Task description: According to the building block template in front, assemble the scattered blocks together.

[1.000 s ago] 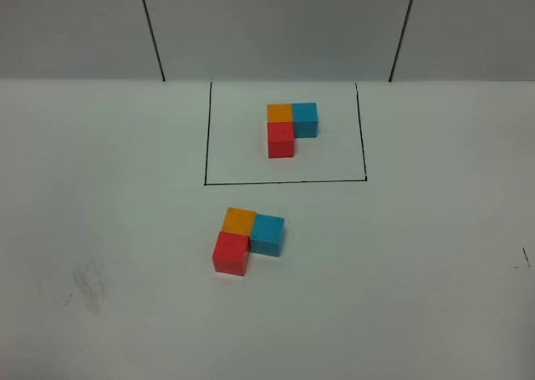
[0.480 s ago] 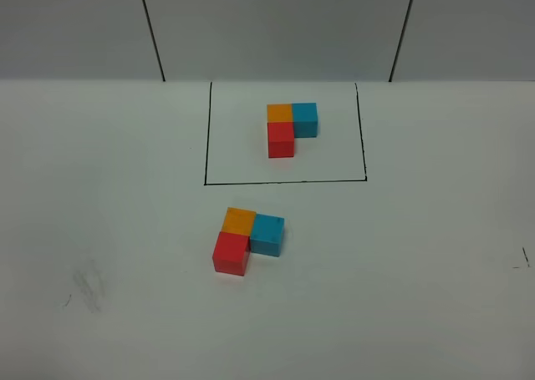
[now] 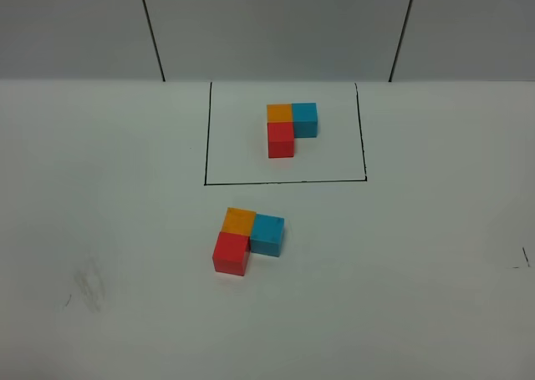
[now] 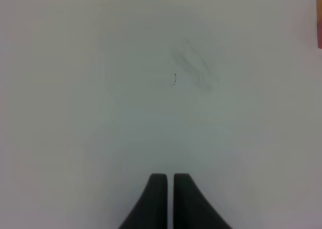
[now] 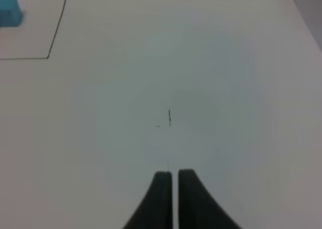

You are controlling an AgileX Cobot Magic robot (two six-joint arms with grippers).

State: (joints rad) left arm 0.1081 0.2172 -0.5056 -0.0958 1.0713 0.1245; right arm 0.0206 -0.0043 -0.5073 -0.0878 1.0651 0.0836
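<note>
No block has moved since the earlier frame: the scattered blocks [image 3: 247,240], light, stiff cubes best pinched across flat sides, sit joined at six o'clock from the building block template [image 3: 291,127], while left gripper [image 4: 168,176] and right gripper [image 5: 174,173] hover pressed together.

Matt, smooth-faced red block [image 3: 231,253], orange block [image 3: 239,220] and blue block [image 3: 268,234] sit on a smooth white matt table [image 3: 418,271], lightly smudged grey [image 3: 86,284]; the framed template [image 3: 290,127] cubes look equally matt.
</note>
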